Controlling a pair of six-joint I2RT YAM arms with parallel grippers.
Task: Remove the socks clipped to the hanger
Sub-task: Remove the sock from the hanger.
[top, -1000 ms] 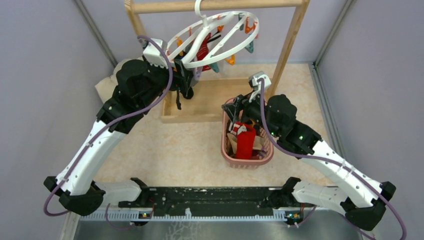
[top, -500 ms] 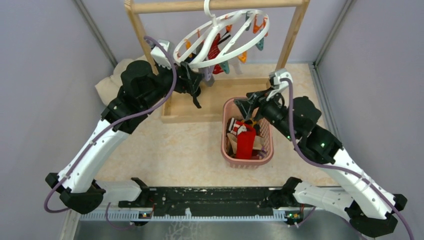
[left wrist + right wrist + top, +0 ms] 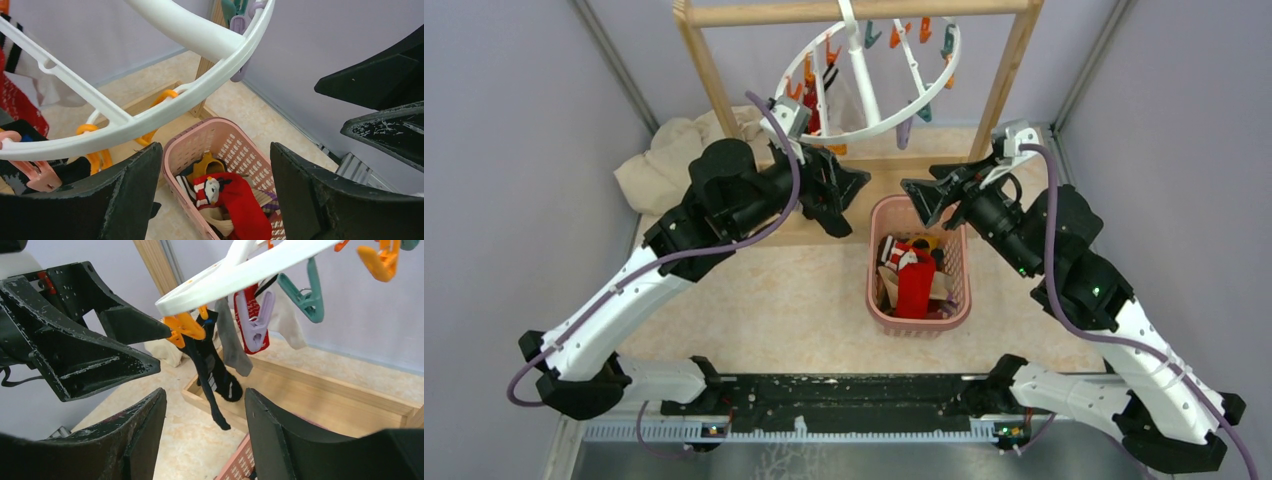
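We see the left arm rise from its base, fold at the elbow and level its wrist toward the middle. The left gripper (image 3: pixel 856 205) sits just below the near left rim of the round white plastic hanger with cross spokes (image 3: pixel 864 85). Its fingers are spread wide with nothing between them.

The hanger hangs tilted by its hook from the top bar of the wooden rack (image 3: pixel 754 13). Under its left side a long black sock (image 3: pixel 210 375) hangs at an orange clip (image 3: pixel 185 327). Beside it are a grey sock (image 3: pixel 232 347) and a red patterned sock (image 3: pixel 252 302), the latter behind a purple clip (image 3: pixel 255 320).

The right arm climbs from its base and bends at the elbow, and its forearm points left toward the hanger. The right gripper (image 3: pixel 916 203) hovers over the far rim of the pink lattice plastic basket (image 3: pixel 871 290), facing the left gripper but apart from it. Its fingers are parted and empty.

The basket holds a red sock with white pattern (image 3: pixel 914 280) among others.
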